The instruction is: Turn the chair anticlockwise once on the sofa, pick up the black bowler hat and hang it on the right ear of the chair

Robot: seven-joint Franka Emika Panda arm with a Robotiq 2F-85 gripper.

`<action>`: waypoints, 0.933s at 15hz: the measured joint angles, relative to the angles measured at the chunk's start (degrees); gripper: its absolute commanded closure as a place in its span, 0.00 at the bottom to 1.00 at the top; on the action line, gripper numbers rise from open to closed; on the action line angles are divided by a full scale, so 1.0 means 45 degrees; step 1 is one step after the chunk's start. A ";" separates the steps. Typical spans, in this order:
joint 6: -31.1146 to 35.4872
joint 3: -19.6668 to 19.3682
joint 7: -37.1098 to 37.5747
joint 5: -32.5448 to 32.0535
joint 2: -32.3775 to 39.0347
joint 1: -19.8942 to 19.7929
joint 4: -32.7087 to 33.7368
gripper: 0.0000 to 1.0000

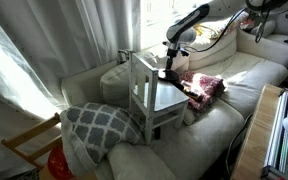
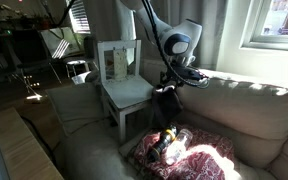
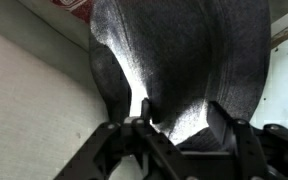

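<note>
The cream sofa fills both exterior views, its far end cut off by the frame. The white chair stands on its seat cushions; its legs are partly lost in shadow. On the side of the chair away from the arm lies a grey-and-white patterned cushion. On the arm's side is a red patterned cloth, with a clear plastic bottle and a black-and-yellow object on it.

The black bowler hat hangs as a dark shape just beside the chair's seat edge. I cannot tell whether it rests on the sofa or is clear of it. From the wrist it is so close that its edges run out of frame.

My gripper sits directly over the hat, jaws partway in, a finger on each side of the felt. I cannot tell whether they have hold of it.
</note>
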 measured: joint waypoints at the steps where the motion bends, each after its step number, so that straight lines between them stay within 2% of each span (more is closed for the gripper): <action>1: 0.0000 0.0000 -0.0080 0.0013 0.0014 -0.0001 0.0009 0.78; 4: 0.0000 0.0001 -0.0242 0.0062 0.0052 -0.0015 0.0061 0.99; 9: -0.0038 0.0102 -0.0466 0.0352 0.0042 -0.0063 0.0172 0.98; 14: -0.0507 0.0595 -0.0948 0.1163 -0.0577 -0.0495 0.0345 0.98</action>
